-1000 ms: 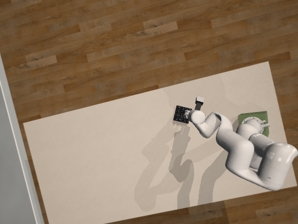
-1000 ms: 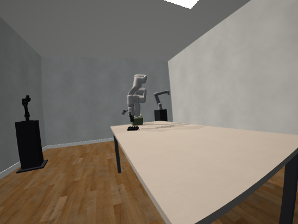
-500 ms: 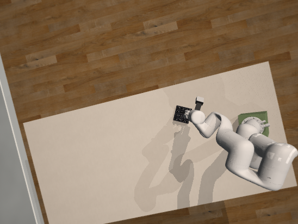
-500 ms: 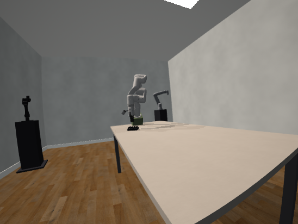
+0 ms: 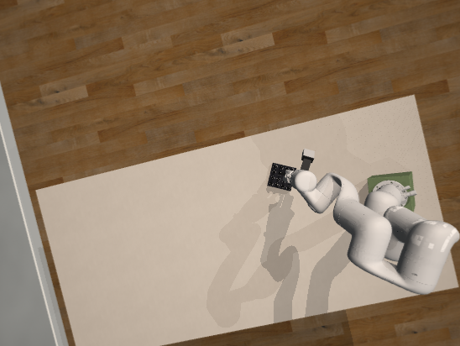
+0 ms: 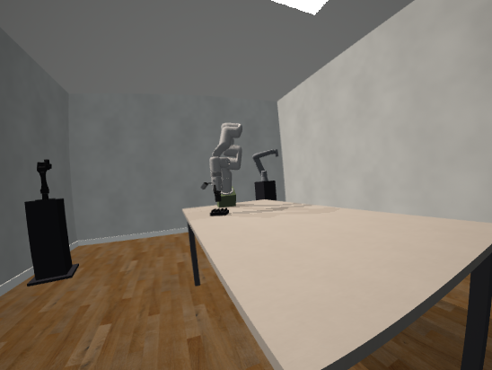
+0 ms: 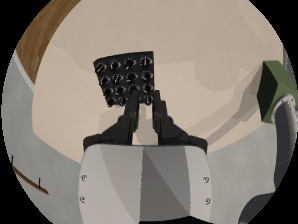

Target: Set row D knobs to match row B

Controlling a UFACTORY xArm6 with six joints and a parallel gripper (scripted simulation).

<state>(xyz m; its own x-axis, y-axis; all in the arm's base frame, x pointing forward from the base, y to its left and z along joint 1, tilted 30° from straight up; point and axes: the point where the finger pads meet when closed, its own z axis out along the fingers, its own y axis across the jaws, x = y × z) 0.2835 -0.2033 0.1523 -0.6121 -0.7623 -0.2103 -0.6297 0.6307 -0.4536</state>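
The knob box [image 5: 277,177] [image 6: 219,212] [image 7: 123,72] lies on the table [image 5: 147,252] [image 6: 341,269] [image 7: 200,30], with its 4 x 4 knobs facing up. The gripper [image 5: 289,175] [image 6: 217,199] [image 7: 145,98] points down above 1 edge of the box. Its 2 fingers stand narrowly apart and appear to hold nothing. Knob pointer directions are too small to read reliably.

Between the earlier pictures and now, you can see no clear change: your pincer [image 5: 289,176] [image 6: 217,200] [image 7: 145,98] keeps its place, and the knob box [image 5: 278,176] [image 6: 219,212] [image 7: 123,76] near its fingertips has not visibly shifted.
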